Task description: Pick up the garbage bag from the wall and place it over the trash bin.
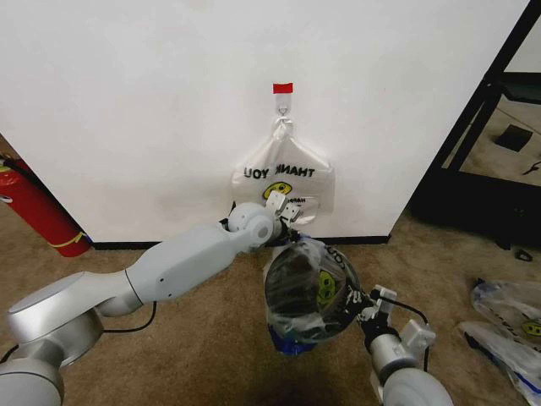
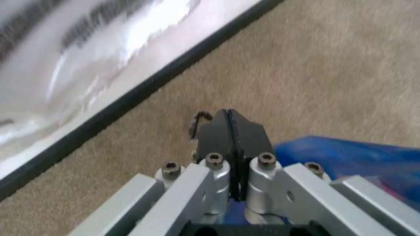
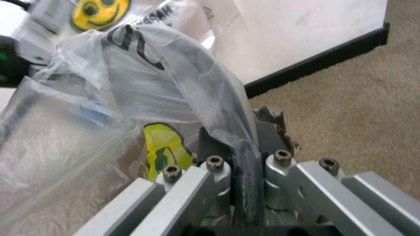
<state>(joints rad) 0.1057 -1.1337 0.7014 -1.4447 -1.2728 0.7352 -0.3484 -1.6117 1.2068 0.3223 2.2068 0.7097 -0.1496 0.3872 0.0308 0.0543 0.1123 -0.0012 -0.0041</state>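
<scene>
The white wall (image 1: 127, 101) carries 1 flat smiley bag (image 1: 283, 182) on a hook (image 1: 282, 106), hanging just above the left gripper (image 1: 287, 211). Below it, the trash bin (image 1: 297, 296) stands on the carpet (image 1: 194, 355) with the garbage bag (image 1: 314, 283) already drawn over its mesh, blue patches low on the side. The right gripper (image 3: 243, 162) pinches a gathered fold of that bag between its jaws, beside the rim nearest the robot. The left gripper's jaws are pressed together on nothing, with blue film just beside them in the left wrist view. To finish well, I judge the right should ease its fold down outside the rim without lifting the light bin, while the left spreads the far side.
</scene>
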